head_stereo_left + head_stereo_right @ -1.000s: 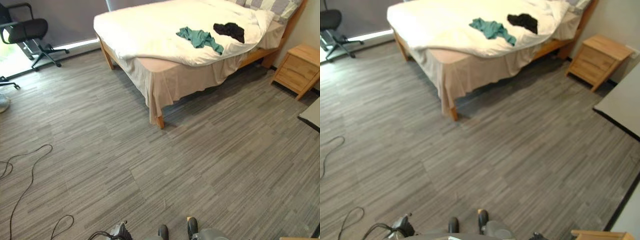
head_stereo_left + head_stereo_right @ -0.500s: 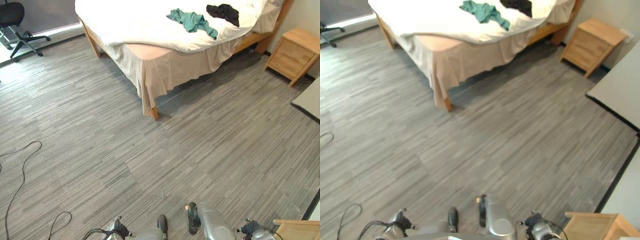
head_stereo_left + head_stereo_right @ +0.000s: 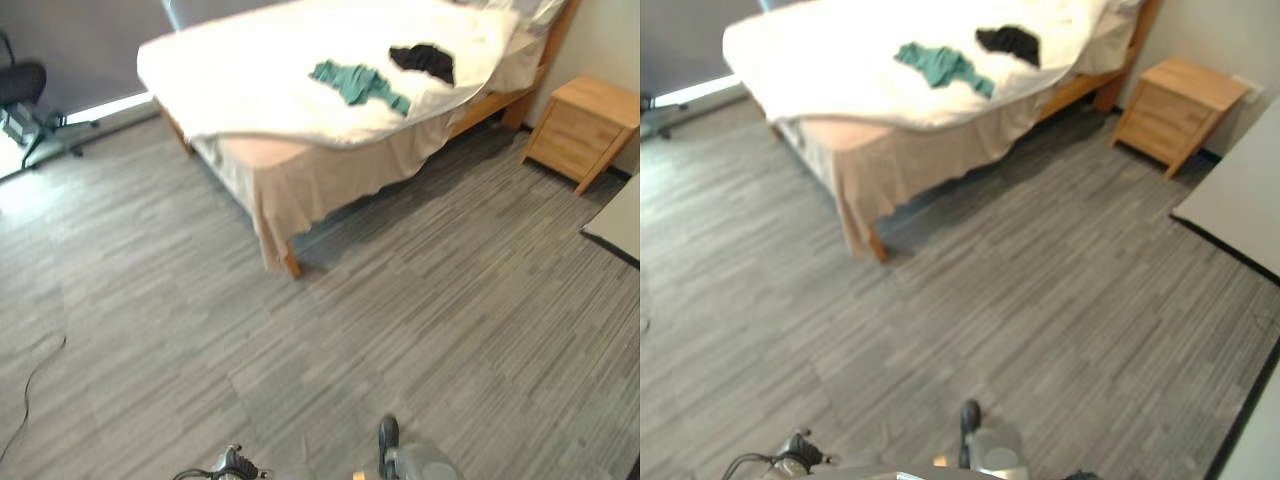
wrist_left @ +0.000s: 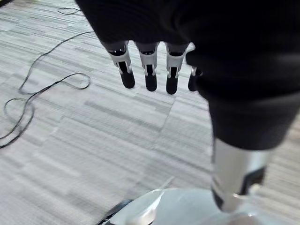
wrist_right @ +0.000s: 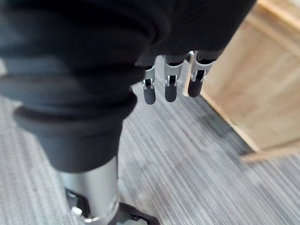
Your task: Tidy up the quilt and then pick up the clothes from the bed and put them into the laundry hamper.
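1. The quilt (image 3: 300, 70), cream white, is covering the top of the bed (image 3: 290, 190) at the far side of the room. Its near edge is hanging a little over the side of the bed and is showing a pinkish sheet under it.
2. A green garment (image 3: 358, 84) is lying crumpled on the quilt, near the edge that is facing the robot.
3. A black garment (image 3: 423, 61) is lying on the quilt too, just beside the green one, closer to the head of the bed. The two are near each other, but I cannot tell if they are touching.
4. A beige bed skirt (image 3: 910, 165) is hanging down from the mattress, and a wooden leg (image 3: 292, 264) is showing at the near corner.
5. A wooden nightstand (image 3: 580, 130) is standing on the floor, to the right of the bed.
6. A black office chair (image 3: 25, 95) is standing at the left, well apart from the bed.
7. The grey striped floor (image 3: 420, 300) is lying between the robot and the bed.
8. The left hand (image 4: 147, 61) is hanging above the floor with its fingers straight and relaxed, holding nothing.
9. The right hand (image 5: 171, 75) is hanging in the same way, fingers straight and empty, near a light wooden piece of furniture (image 5: 253, 89) beside it.
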